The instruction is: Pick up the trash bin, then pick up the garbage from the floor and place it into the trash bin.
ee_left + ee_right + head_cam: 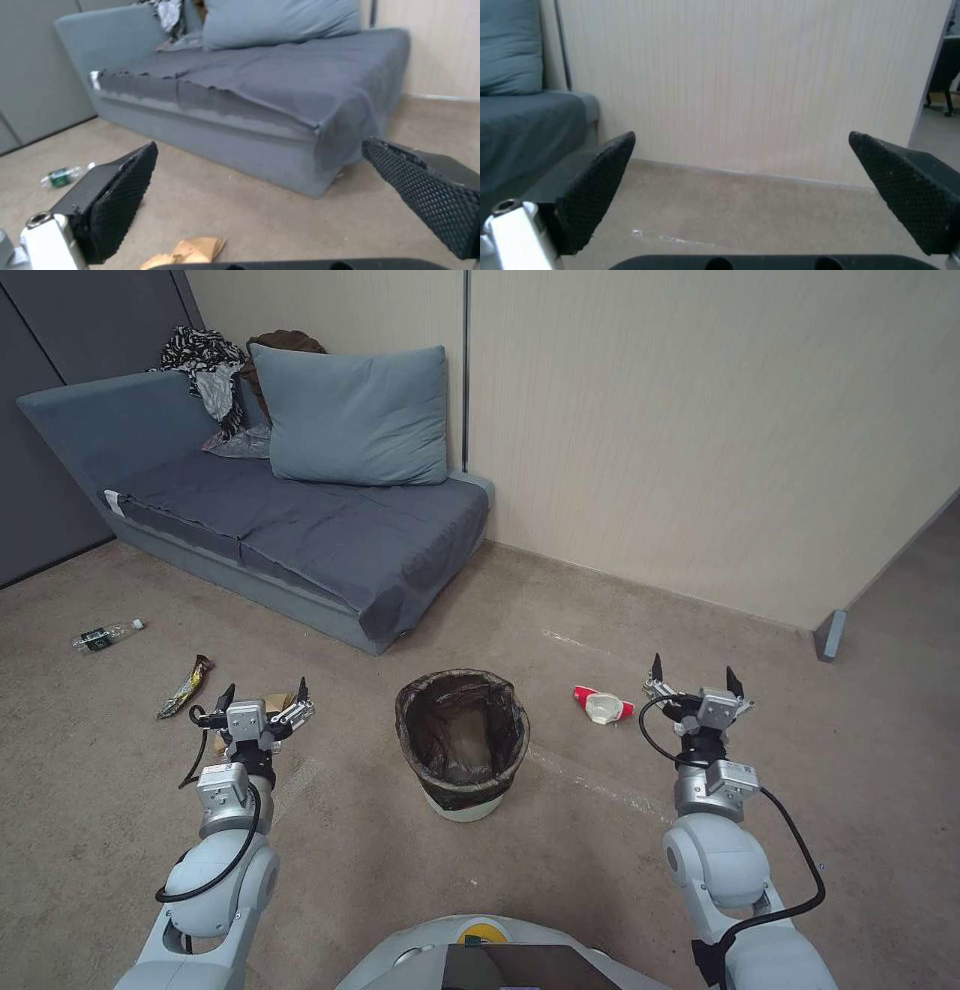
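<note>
Both jaws released and empty, left gripper [266, 702] and right gripper [697, 682] flanking the trash bin [463, 743] standing between them on the carpet; I'd judge it light, thin-walled, liner slippery, so I'll pinch the rim.

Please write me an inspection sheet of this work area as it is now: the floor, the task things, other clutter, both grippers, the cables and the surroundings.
Surface: beige carpet floor, pale streaks beside the bin.
Trash bin: upright on the floor between the two arms, dark bag folded over its rim, not held.
Garbage: red-and-white cup lying right of the bin; gold wrapper and clear bottle to the left; brown paper bag under the left gripper.
Clutter: clothes heaped on the sofa.
Left gripper: open, empty, above the paper bag.
Right gripper: open, empty, beside the cup.
Cables: black cable looped along the right arm, another on the left arm.
Surroundings: grey sofa with cushion and clothes; cream wall.
</note>
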{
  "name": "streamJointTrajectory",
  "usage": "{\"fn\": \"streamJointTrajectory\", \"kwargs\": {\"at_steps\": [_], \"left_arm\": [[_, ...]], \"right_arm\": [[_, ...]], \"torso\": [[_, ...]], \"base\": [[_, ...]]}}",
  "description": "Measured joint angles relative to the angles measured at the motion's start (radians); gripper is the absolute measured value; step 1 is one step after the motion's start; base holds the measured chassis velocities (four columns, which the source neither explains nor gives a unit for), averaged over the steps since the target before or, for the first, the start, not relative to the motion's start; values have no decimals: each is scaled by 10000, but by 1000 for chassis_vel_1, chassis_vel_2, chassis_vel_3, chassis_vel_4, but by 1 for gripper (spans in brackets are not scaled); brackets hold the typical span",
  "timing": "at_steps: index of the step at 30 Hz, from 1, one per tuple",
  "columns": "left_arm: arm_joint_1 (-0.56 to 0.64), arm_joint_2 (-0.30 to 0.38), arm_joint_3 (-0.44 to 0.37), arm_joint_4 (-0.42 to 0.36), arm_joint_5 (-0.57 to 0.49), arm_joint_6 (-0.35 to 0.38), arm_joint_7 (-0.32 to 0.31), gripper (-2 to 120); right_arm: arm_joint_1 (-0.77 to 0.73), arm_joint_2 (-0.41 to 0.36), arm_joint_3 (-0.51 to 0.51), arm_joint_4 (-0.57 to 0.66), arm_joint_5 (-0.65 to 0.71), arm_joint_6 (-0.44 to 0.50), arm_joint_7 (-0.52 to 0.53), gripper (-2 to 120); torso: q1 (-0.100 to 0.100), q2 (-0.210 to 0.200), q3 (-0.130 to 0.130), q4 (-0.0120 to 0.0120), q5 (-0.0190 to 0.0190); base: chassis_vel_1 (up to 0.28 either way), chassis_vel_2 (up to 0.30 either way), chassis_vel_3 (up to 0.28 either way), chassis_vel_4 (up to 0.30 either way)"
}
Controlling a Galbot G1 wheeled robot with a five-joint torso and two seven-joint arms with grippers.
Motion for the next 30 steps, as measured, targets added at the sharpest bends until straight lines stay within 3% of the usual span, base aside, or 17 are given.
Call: {"fn": "streamJointTrajectory", "kwargs": {"at_steps": [13, 20, 24, 26, 28, 30], "left_arm": [[-30, 584, 76, -325, -335, 29, 35, 100], [170, 1406, 295, -814, -813, 21, 115, 100], [174, 1987, 488, -1351, -1414, 226, 102, 100], [254, 2769, 692, -1697, -2178, 362, 135, 100], [272, 3027, 723, -1759, -2406, 392, 168, 100], [265, 3711, 779, -1866, -2874, 479, 229, 100]], "right_arm": [[13, 6, 10, -91, -65, 216, 33, 100], [9, 5, 14, -105, -63, 202, 127, 100], [48, -18, 20, -149, 9, 116, 235, 100], [96, -23, 20, -249, 13, 106, 282, 100], [107, -21, 21, -273, 14, 106, 302, 100], [117, -19, 24, -333, 14, 118, 324, 100]], "torso": [[1, 0, 0, -2, 3], [0, 0, -1, 1, 2], [0, 0, -1, -2, 2], [0, 0, 0, 0, 2], [0, 0, 0, -1, 3], [0, 0, 0, 0, 1]], "base": [[0, 0, 0, 0], [0, 0, 0, 0], [0, 0, 0, 0], [0, 0, 0, 0], [0, 0, 0, 0], [0, 0, 0, 0]]}}
